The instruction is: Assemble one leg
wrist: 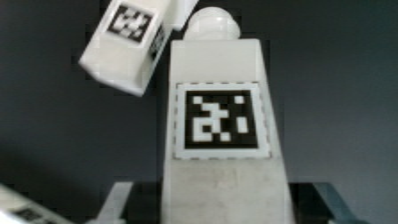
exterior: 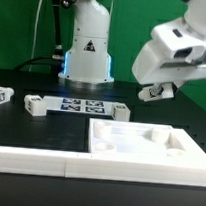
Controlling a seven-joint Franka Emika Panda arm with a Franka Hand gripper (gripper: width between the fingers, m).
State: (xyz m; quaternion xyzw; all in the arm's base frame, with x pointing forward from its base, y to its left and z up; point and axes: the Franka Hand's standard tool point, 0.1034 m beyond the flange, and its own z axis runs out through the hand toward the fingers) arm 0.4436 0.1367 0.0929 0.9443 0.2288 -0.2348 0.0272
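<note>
One leg (wrist: 221,110), clamped between the jaws

Marker board (exterior: 79,105), far leg (exterior: 0,96) and near leg (exterior: 35,106) beyond its end at the exterior view's left, end leg (exterior: 120,111) at its opposite end, panel (exterior: 148,145) before it, gripper (exterior: 155,93) with held leg (wrist: 217,110) raised beyond that opposite end

The arm (exterior: 87,50) stands on its base at the back of the scene. Its white wrist section (exterior: 173,51) comes in at the exterior view's upper right and is tilted downward. The claw (exterior: 156,93) hangs in the air above the tabletop (exterior: 39,126) and is not touching it. Its two dark fingers (wrist: 121,198) grip the leg (wrist: 219,110), one on each side.
</note>
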